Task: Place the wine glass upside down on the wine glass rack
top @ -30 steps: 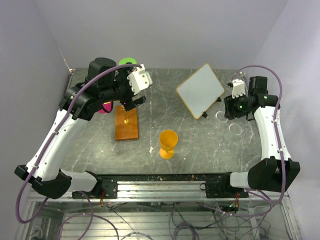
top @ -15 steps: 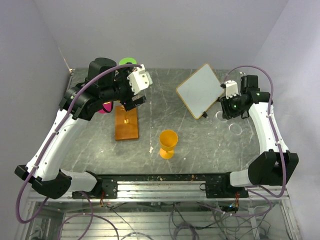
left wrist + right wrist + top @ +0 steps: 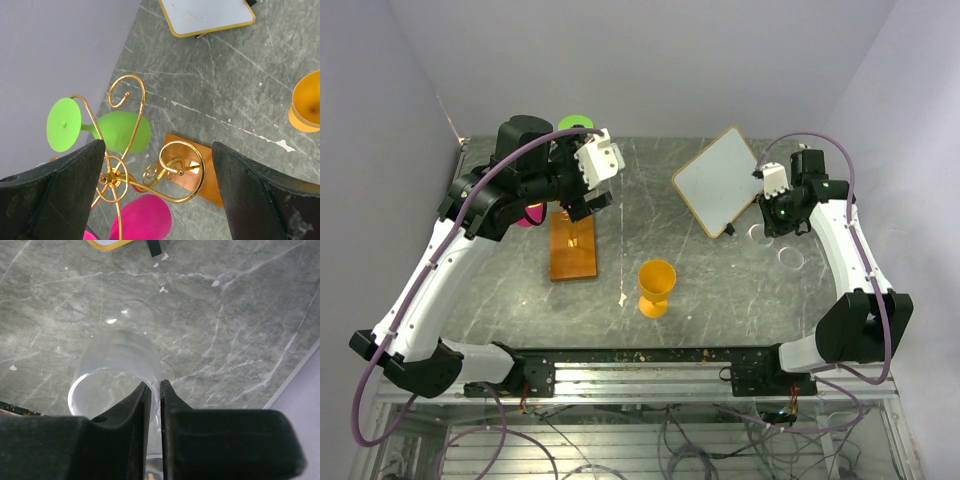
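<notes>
Framing gold rack hooks (image 3: 106,176), left hand (image 3: 157,150) spread, hidden from above

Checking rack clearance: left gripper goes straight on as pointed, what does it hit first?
Probably the gold rack's curled hooks, lying between the open fingers of the left gripper. The green glass and pink glass sit close beside them; depth is unclear.

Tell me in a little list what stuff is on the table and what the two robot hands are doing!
rack: gold wire rack, far left of the table
hung on rack: green glass, pink glass
orange glass: upright, middle of table, not on rack
whiteboard: far right side
left gripper: open, empty, above the rack
right gripper: fingers pinched close on a clear glass
</notes>
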`<action>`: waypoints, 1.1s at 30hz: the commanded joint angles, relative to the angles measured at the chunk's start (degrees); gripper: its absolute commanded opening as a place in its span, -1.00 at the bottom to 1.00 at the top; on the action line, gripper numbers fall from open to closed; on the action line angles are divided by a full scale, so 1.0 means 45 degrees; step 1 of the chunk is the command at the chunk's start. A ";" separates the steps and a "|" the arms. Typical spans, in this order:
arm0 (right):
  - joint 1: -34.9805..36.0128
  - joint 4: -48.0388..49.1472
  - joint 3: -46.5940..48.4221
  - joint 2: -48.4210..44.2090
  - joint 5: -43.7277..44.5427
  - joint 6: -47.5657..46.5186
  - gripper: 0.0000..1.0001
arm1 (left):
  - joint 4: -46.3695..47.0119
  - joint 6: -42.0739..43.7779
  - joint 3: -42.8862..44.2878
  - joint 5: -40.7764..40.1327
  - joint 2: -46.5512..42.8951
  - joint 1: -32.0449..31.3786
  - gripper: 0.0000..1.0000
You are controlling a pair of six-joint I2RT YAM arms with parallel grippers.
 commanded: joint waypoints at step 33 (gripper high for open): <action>0.1520 0.3207 0.6150 -0.0789 -0.8088 0.0419 -1.00 | 0.3409 -0.4781 0.0095 0.0410 -0.0636 0.1118 0.98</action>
